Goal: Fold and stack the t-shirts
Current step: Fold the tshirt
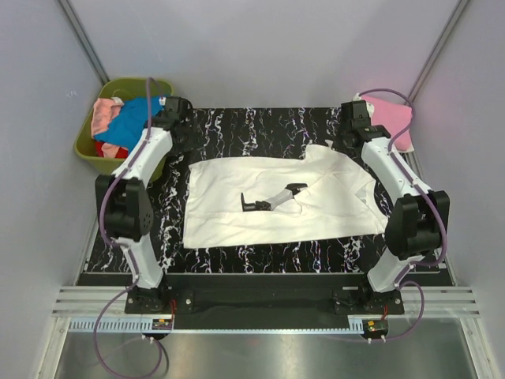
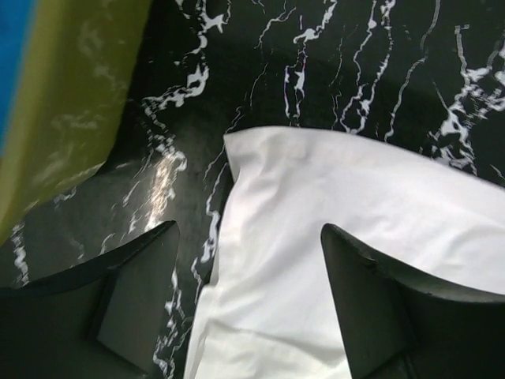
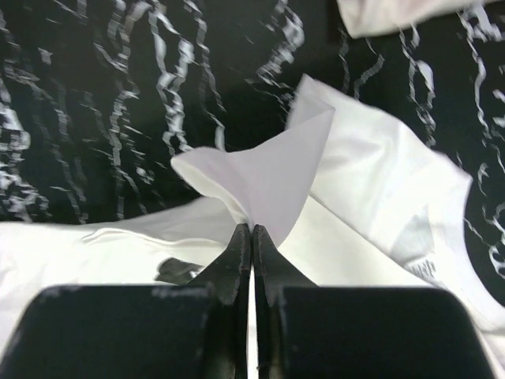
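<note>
A white t-shirt [image 1: 260, 209] lies spread across the black, white-veined worktop [image 1: 237, 126], its black-and-grey robot-arm print [image 1: 272, 197] facing up near the middle. At the shirt's far left corner the left gripper [image 1: 183, 130] hangs with its fingers [image 2: 134, 284] apart. In the left wrist view one finger stands over bare worktop and the other over the cloth, with the corner's edge between them. Whether the tips touch the fabric cannot be made out.

At the far right edge the right gripper [image 1: 341, 140] has its fingers [image 3: 237, 260] pressed together on a fold of the white t-shirt, which rises from the pinch in a small peak above the rest of the cloth.

An olive-green basket [image 1: 91, 154] stands off the worktop's far left corner, holding a heap of blue [image 1: 130, 122], pink [image 1: 102, 114] and red [image 1: 110, 148] cloth. How many shirts are in it cannot be told. A pink t-shirt [image 1: 390, 118] sits at the far right corner, partly hidden behind the right arm. In the right wrist view a pale piece of cloth [image 3: 394, 12] is cut off by the top edge and cannot be identified. The right arm also covers part of the white shirt's right side in the top view.
</note>
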`<state>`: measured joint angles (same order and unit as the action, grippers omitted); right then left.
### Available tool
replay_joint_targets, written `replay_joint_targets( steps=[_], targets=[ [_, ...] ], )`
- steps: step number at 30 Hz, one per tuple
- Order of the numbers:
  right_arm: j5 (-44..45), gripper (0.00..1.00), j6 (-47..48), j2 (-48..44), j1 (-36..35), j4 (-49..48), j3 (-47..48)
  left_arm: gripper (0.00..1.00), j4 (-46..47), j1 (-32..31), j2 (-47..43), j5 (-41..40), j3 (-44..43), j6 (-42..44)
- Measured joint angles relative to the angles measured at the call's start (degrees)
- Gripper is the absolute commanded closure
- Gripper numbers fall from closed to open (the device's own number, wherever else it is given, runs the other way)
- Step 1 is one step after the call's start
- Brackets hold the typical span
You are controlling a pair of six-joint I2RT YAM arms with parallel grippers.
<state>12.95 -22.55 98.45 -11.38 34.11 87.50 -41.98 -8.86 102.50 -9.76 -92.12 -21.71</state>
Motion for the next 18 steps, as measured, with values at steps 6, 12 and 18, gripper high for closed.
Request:
replay_joint_targets(
  steps=[6,12,18],
  targets=[
    [-1.1,1.00,-1.1,-1.9,1.6,0.0,-8.5,0.22,-2.5,0.0,17.7,0.4,-9.9,0.0],
    [-3.5,1.00,-1.3,-2.0,1.5,-0.2,-10.4,0.23,-3.3,0.0,23.6,0.7,-12.0,-0.4],
    [-5.6,1.00,-1.3,-2.4,1.5,-1.4,-10.4,0.28,-2.7,0.0,26.9,0.7,-13.0,-1.0]
  ],
)
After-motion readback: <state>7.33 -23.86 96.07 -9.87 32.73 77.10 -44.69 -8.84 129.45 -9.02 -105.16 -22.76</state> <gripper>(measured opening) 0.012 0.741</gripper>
